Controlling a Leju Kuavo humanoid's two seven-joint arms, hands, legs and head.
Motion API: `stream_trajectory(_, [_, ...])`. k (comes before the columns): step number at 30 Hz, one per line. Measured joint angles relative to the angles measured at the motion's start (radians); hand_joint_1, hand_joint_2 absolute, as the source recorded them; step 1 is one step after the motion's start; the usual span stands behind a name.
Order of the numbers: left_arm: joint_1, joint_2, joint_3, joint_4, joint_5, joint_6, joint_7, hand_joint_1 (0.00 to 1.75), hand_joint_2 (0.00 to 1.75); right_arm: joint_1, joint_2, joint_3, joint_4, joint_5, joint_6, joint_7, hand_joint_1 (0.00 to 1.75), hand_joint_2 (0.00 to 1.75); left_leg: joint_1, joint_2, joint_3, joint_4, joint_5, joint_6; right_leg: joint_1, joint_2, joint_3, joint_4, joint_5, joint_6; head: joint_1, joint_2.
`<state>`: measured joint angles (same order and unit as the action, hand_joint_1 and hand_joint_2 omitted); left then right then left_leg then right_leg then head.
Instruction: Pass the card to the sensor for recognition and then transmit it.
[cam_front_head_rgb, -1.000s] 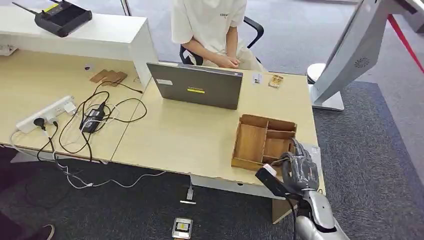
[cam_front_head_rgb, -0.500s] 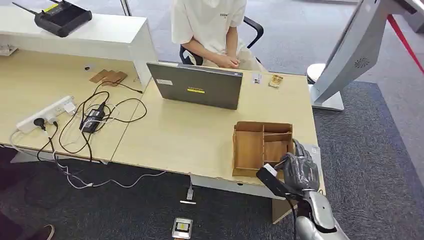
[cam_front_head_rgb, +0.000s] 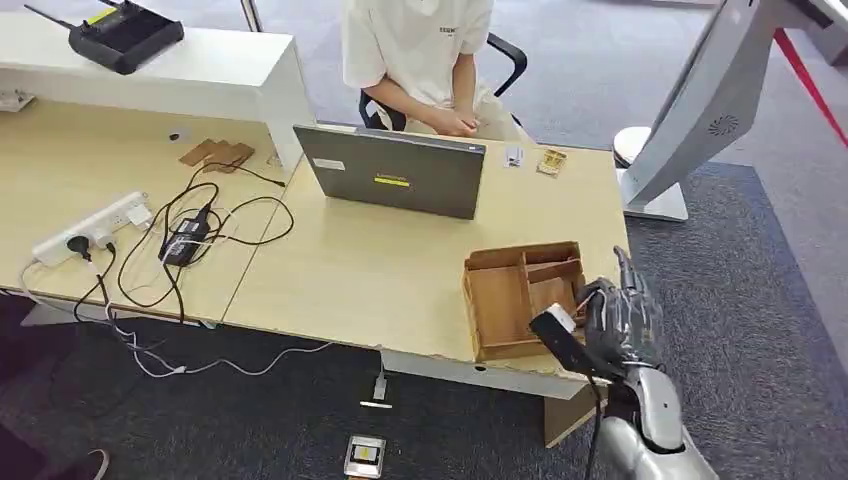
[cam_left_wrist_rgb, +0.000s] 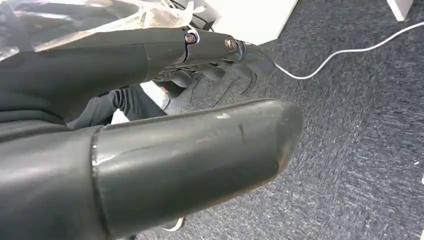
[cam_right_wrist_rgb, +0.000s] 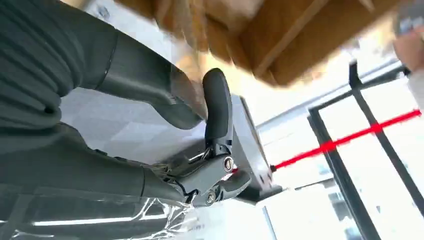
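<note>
Right robot hand (cam_front_head_rgb: 622, 318) sits at the bench's (cam_front_head_rgb: 380, 270) front right corner, just beside the wooden divided tray (cam_front_head_rgb: 510, 300), fingers pointing away from the robot. Tray lies skewed to the bench edge. In the right wrist view one dark finger (cam_right_wrist_rgb: 217, 107) curls in under the blurred tray. I cannot tell whether anything is pinched there, so the grip state is unclear. Left robot hand (cam_left_wrist_rgb: 165, 130) hangs over the carpet (cam_left_wrist_rgb: 360, 125), fingers roughly straight, thumb apart, holding nothing.

Card itself: not made out in any view. Judgement: it is in one of the tray's compartments or already at the right fingertips, but too small or hidden to say which.

Handling, as a judgement: a card is light, thin, stiff and slick, and lying flat it gives almost no edge to get under. Best hold is a pinch across a short edge between thumb and a finger, faces left free for the sensor to read. If it lies flat against the tray floor, slide it to a divider wall and tip it up first. Risks — the tray is light and unfixed, so pushing shoves it; a weak pinch lets the card swivel or drop.

Laptop (cam_front_head_rgb: 395, 172) stands mid-bench, a person (cam_front_head_rgb: 420, 50) seated behind it.
</note>
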<state>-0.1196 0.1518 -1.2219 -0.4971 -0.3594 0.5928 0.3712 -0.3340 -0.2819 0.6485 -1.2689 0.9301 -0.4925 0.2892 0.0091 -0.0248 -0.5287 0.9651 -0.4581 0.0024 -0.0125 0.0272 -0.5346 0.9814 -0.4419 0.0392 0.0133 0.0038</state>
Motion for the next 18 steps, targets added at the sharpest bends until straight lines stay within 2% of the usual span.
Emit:
stream_trajectory(9, [-0.002, 0.0, 0.0, 0.0, -0.011, -0.008, -0.001, 0.0, 0.0, -0.052, -0.027, -0.071, -0.152, 0.011, 0.01, 0.025, 1.75, 1.75, 0.0, 0.0, 0.0, 0.0, 0.0, 0.0, 0.0, 0.0, 0.0, 0.0, 0.0, 0.0, 0.0, 0.0])
stream_trajectory(18, [-0.006, 0.0, 0.0, -0.001, -0.029, -0.018, 0.0, 0.0, 0.0, -0.111, -0.017, -0.078, -0.162, -0.085, 0.066, 0.008, 1.75, 1.75, 0.0, 0.0, 0.0, 0.0, 0.0, 0.0, 0.0, 0.0, 0.0, 0.0, 0.0, 0.0, 0.0, 0.0])
